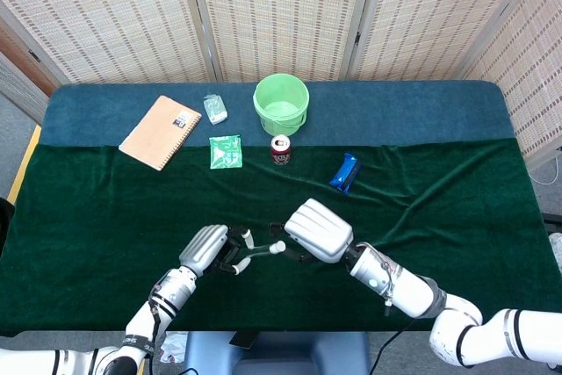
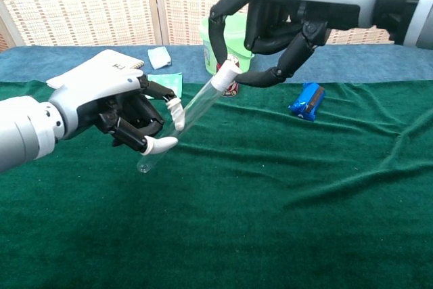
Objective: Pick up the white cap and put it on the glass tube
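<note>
bright, even light | soft shadows | sharp focus | no glare
</note>
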Controlling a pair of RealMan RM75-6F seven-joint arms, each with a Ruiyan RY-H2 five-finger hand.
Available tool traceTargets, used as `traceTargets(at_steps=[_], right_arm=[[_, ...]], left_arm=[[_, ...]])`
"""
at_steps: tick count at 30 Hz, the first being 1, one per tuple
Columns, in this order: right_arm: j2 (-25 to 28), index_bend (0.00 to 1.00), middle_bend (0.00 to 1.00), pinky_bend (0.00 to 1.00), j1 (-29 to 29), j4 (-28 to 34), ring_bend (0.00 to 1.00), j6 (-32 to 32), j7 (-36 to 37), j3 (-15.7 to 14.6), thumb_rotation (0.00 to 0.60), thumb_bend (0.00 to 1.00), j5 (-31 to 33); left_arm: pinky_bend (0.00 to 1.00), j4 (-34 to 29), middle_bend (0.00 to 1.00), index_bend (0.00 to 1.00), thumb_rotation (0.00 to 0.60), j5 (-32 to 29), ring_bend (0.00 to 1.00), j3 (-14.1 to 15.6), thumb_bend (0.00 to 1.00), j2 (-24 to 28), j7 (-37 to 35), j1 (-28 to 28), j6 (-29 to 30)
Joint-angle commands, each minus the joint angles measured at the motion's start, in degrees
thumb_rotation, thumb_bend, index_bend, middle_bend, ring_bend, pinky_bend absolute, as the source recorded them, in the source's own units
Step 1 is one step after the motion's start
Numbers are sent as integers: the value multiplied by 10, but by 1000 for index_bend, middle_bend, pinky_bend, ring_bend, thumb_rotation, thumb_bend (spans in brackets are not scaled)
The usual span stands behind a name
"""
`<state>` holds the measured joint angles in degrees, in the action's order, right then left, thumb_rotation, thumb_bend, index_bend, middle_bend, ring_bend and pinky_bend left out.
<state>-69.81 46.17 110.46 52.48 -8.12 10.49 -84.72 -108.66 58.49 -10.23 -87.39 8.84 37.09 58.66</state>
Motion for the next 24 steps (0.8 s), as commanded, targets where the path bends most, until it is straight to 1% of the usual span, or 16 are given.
traceTargets(at_steps=[1,17,24], right_arm=[[-3,754,1000,1000,4,-1,1000,-4,-6,1,600,634,5],[-37,754,1000,1000,24,-21,1000,-12,-65,1,600,634,43],[-50,754,1000,1000,29,-31,1000,-11,-69,0,600,634,51]], left_arm=[[838,0,894,741,600,-1,872,0,517,1,2,1,1],[838,-3,905,765,600,-14,879,-2,527,20,2,4,1],[838,0,906,766,600,-16,879,0,529,23,1,5,-1]])
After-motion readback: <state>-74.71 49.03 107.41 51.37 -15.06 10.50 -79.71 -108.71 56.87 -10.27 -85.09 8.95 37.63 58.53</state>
